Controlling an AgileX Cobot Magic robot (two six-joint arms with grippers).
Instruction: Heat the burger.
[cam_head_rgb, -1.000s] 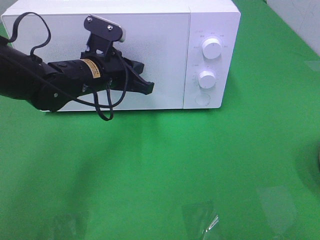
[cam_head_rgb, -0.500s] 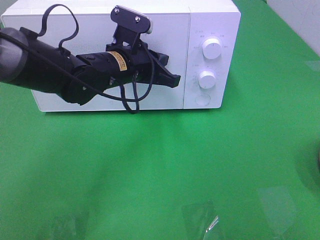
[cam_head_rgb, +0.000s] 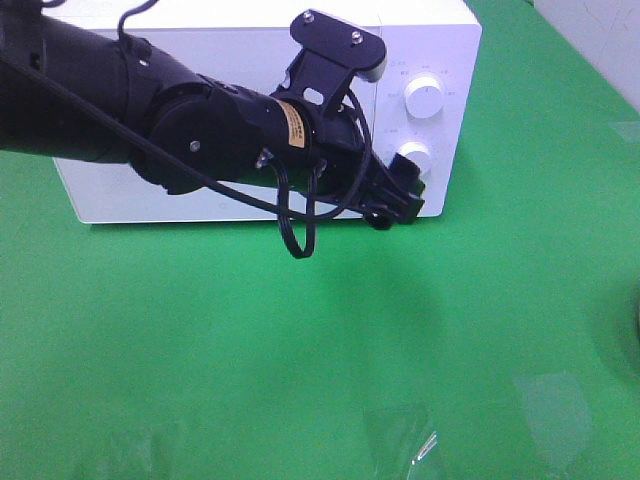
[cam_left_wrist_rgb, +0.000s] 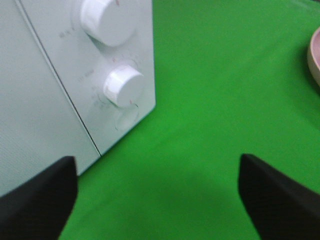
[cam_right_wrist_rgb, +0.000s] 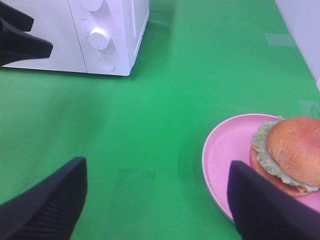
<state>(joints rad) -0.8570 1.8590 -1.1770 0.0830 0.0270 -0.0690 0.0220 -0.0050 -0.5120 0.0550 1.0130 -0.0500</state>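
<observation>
My left arm (cam_head_rgb: 150, 115) reaches across the front of the white microwave (cam_head_rgb: 240, 60), which stands on the green desk (cam_head_rgb: 300, 350). My left gripper (cam_head_rgb: 400, 205) sits low by the control panel, just below the lower knob (cam_head_rgb: 416, 155); the upper knob (cam_head_rgb: 426, 97) shows clear above it

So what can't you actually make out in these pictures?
- Burger: cut off by the right wrist picture's edge; absent from the high view.
- Microwave door: largely hidden by the left arm in the high view.
- Labels around the lower knob: too blurred to read in the left wrist view.
</observation>
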